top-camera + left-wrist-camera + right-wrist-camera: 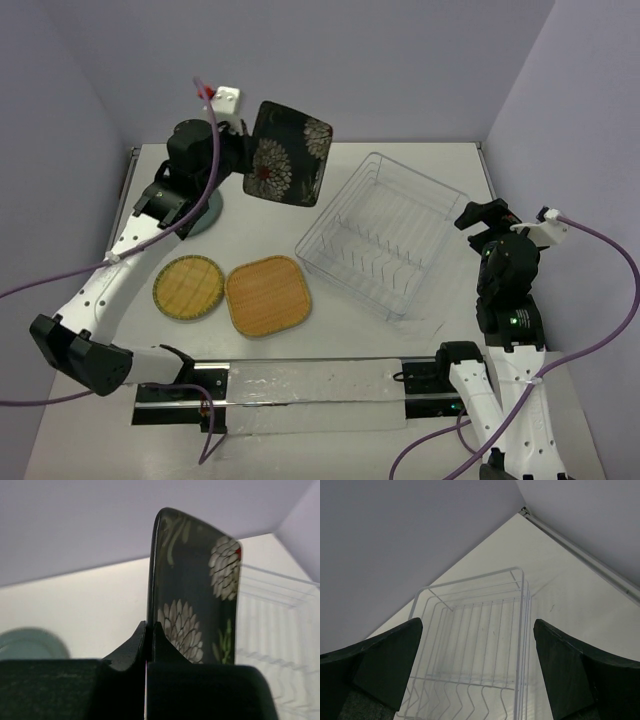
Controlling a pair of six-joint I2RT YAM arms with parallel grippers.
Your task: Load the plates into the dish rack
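Observation:
My left gripper (243,152) is shut on the edge of the black square floral plate (288,153) and holds it up in the air, on edge, left of the dish rack (383,232). In the left wrist view the plate (195,595) stands upright between my closed fingers (149,645). The round yellow bamboo plate (188,287) and the rounded-square tan bamboo plate (267,295) lie flat on the table. The teal-grey plate (208,217) lies mostly hidden under the left arm. My right gripper (487,215) is open and empty beside the rack's right end (475,630).
Walls close the table at the back and both sides. A clear strip (300,385) and black rails run along the near edge between the arm bases. A white block (226,98) sits above the left wrist.

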